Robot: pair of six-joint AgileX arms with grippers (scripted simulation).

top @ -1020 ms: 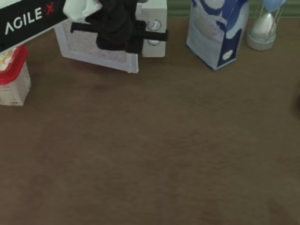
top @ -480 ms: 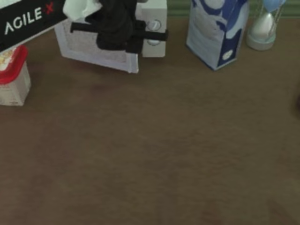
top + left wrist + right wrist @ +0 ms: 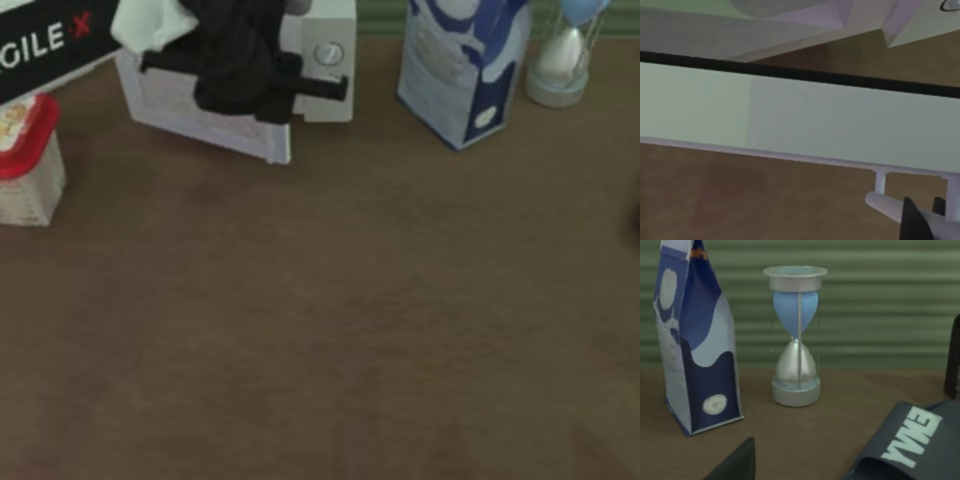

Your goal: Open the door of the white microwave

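Top view: I'm seeing the white microwave (image 3: 325, 60) sitting at the far edge of the brown tabletop (image 3: 330, 320), left of centre, boxy, with two round knobs stacked on its right panel. The door (image 3: 205, 120), a flat white panel with a speckled grey window, is standing swung out from the front at an angle, its free edge pointing toward the near side. My left tool (image 3: 245, 85), black, is hanging over the door; I can't tell its finger state here. A red-lidded white tub (image 3: 28, 165) is sitting at the left edge, a blue-and-white carton (image 3: 460, 70) right of the microwave, and a silver hourglass (image 3: 562, 65) beyond it.

Left wrist view: the door's pale flat panel (image 3: 790, 125) is filling the frame, a thin white rod handle (image 3: 890, 205) on posts along its edge. A dark fingertip (image 3: 915, 222) is lying against the rod; pinching or not, can't tell.

Right wrist view: my right tool (image 3: 737, 465) is showing only one dark fingertip, state unclear. Glossy carton (image 3: 697, 340), blue-sand hourglass (image 3: 796, 335), dark slipper (image 3: 905, 445) with white lettering.
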